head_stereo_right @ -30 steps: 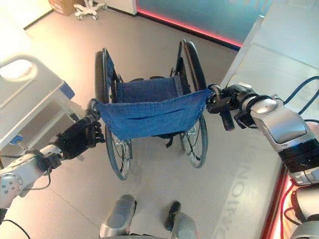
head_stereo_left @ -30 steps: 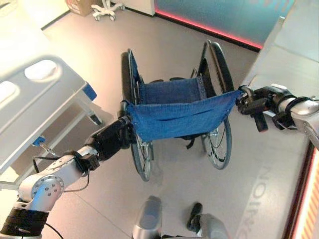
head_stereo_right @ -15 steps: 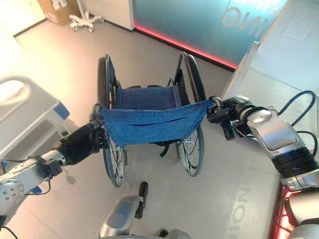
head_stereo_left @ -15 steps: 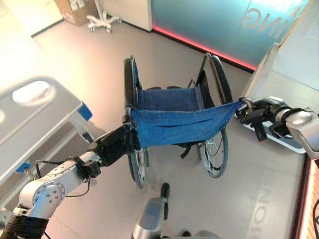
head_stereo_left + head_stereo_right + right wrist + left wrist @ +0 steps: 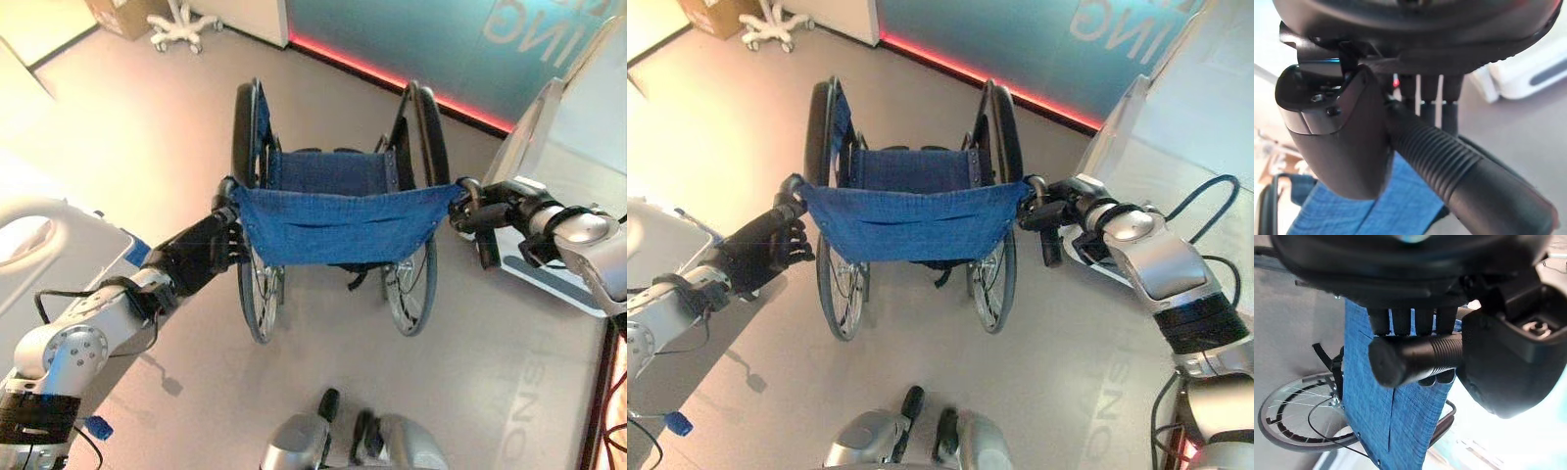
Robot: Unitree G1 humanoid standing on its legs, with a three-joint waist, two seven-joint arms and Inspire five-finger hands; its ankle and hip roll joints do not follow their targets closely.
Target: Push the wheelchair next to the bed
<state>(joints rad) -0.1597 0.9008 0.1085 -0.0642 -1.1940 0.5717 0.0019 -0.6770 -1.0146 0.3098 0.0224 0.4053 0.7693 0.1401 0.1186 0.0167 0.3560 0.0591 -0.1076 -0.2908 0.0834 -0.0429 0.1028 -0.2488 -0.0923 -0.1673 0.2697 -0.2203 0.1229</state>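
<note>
- Both hands are wrapped around the push handles of the wheelchair (image 5: 333, 211): the left hand (image 5: 201, 257) has its fingers curled over the left handle (image 5: 1415, 360), and the right hand (image 5: 490, 211) clamps the ribbed right handle (image 5: 1449, 161) between thumb and fingers.
- Standing on open grey floor directly in front of the robot, the wheelchair faces away, its blue fabric backrest (image 5: 911, 220) stretched between the two hands.
- At the robot's left, the bed (image 5: 49, 245) shows a pale corner near the left arm; the chair is near it but apart, ahead and to the right of that corner.
- Judged from this, the pushing step is under way and the chair is not yet parked alongside the bed.
- Next, the move likely calls for steering left while walking forward, keeping an even grip so the big wheels (image 5: 991, 279) track straight.
- One risk is the left wheel or arm catching the bed corner.
</note>
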